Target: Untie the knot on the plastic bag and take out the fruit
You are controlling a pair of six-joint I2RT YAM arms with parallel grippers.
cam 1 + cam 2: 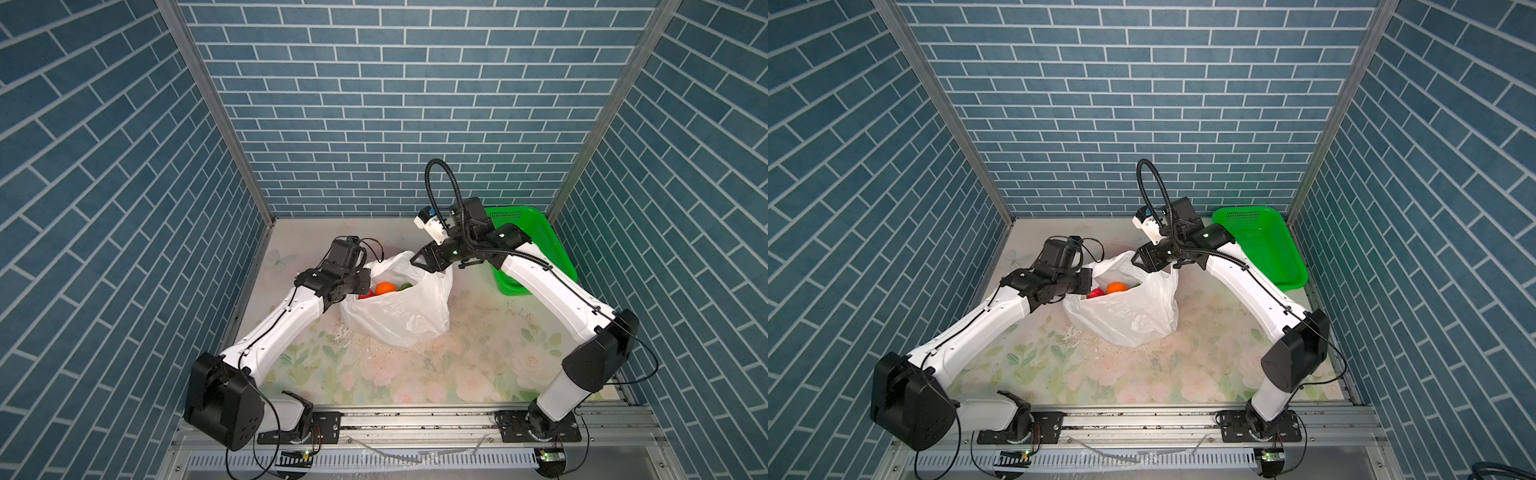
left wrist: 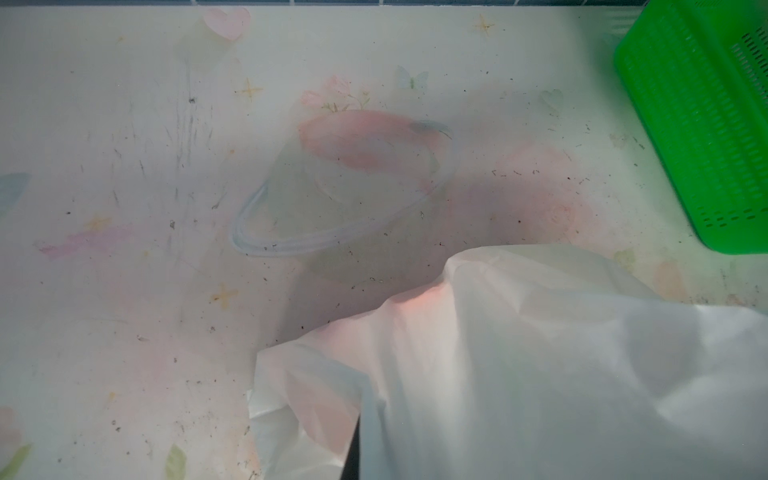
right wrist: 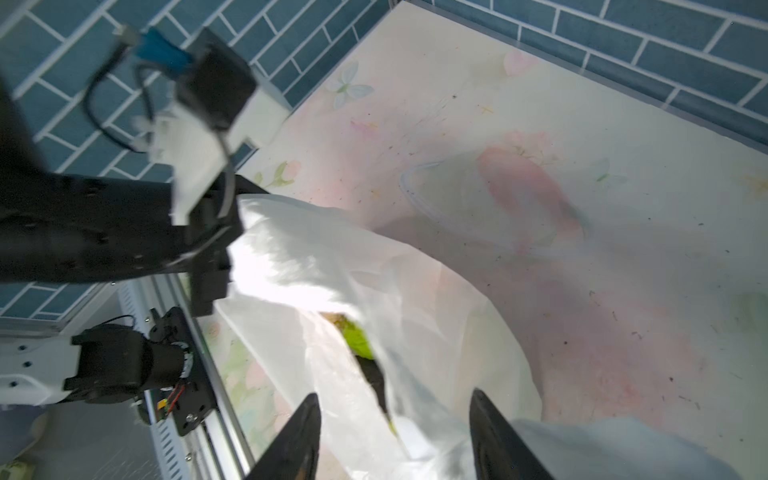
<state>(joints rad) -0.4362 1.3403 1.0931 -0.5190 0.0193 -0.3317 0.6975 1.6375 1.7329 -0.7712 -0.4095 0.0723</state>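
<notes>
Blue brick-patterned walls (image 1: 374,124) close in a tabletop covered with a pale floral mat (image 1: 478,365).

The left gripper (image 1: 366,279) is clenched on the left rim of the plastic bag (image 1: 399,316). The right wrist view shows white film running straight out of its closed jaws (image 3: 226,249). The right gripper (image 3: 395,392) is released: its two dark fingers (image 3: 307,432) stand apart with loose film between them, pinching nothing. In both top views it sits at the far right rim of the bag (image 1: 417,259).

The bag stands mid-table between the two grippers with its mouth gaping. No knot is visible in any view, so the untying looks done. The mouth's long axis runs roughly from one gripper to the other.

The fruit lies inside that mouth. An orange (image 1: 385,288) is in the middle, with a red fruit (image 1: 365,294) just beside it towards the left gripper. A green fruit (image 1: 405,286) lies towards the right gripper and also shows through the opening in the right wrist view (image 3: 357,336).

From the right gripper the fruit lies down and towards the left arm. The left gripper is nearer the orange, but it is occupied with the rim. The free right gripper is therefore the likelier one to reach in, and the green fruit is closest to it. A green basket (image 1: 536,245) sits behind the right arm, well apart from the bag.
</notes>
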